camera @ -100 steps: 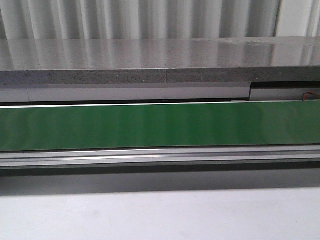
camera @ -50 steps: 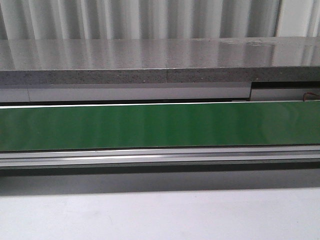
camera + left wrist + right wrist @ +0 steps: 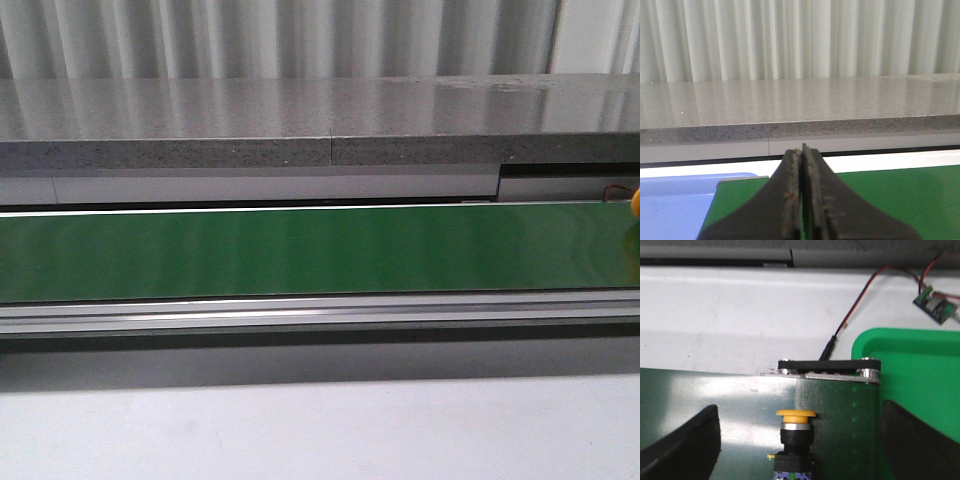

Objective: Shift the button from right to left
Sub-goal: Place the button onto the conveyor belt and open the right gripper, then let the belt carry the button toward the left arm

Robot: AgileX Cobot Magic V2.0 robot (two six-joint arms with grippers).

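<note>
On the green belt (image 3: 740,405), near its right end, the button (image 3: 795,440) lies on its side with its yellow cap (image 3: 795,414) toward the belt's far rim, a silver collar and black body behind, and a bit of blue at the base cut off by the frame edge. In the right wrist view it sits between the two dark fingers (image 3: 685,447) of the right gripper (image 3: 800,450), which are spread wide, with clear belt showing on both sides of the button, so they touch nothing. Past the button a black bar with silver bolts (image 3: 829,365) crosses the belt's end, a green tray (image 3: 910,370) lies just beside it, and red and black wires (image 3: 860,300) run over a white surface to a small circuit board (image 3: 936,307). In the front view only a sliver of the yellow cap (image 3: 635,202) shows at the far right edge, at the belt's far rim; the belt (image 3: 300,250) runs across the frame below a grey stone ledge (image 3: 300,125). The left gripper (image 3: 802,200) has its fingers pressed together with nothing between them, hanging over the belt's left end, next to a blue tray (image 3: 675,205).
</note>
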